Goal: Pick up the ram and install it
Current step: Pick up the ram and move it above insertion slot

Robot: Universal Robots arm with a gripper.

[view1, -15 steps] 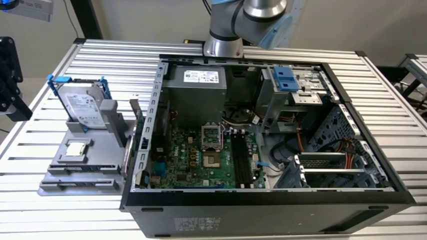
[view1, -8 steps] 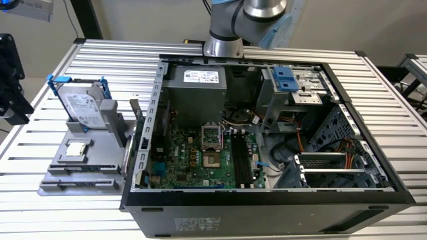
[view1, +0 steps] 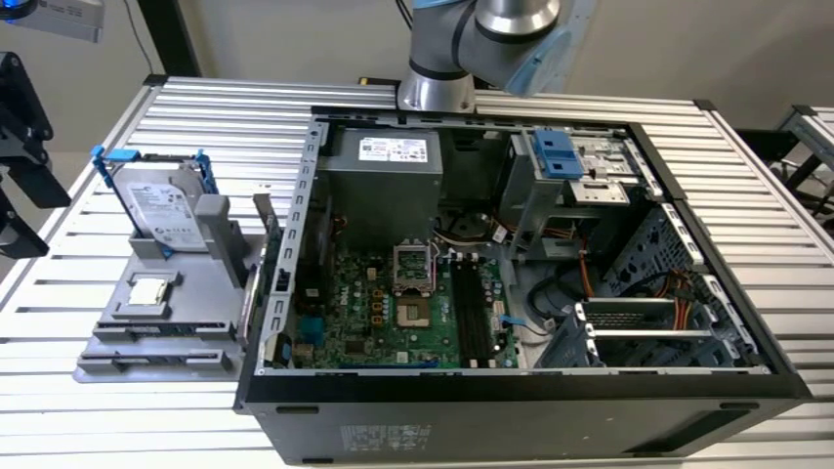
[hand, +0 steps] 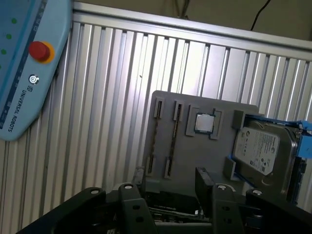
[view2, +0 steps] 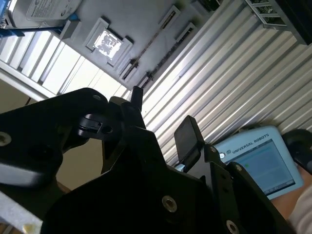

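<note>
Though the gripper (view2: 162,111) holds its two fingers (view2: 189,139) apart around nothing, we count one hard drive (hand: 261,148), one square chip (hand: 204,123), one tray (hand: 195,161); how the ram points we cannot tell.

The arm (view1: 437,90) is gleaming silver-grey in the exterior view, round tube sections wearing a pale blue cap (view1: 548,54). In both wrist views the gripper (view2: 162,117) (hand: 171,181) is looking matte black and angular, bright round screws (view2: 169,203) dotting its links, flat rectangular pads (view2: 187,139) tipping the fingers.
</note>
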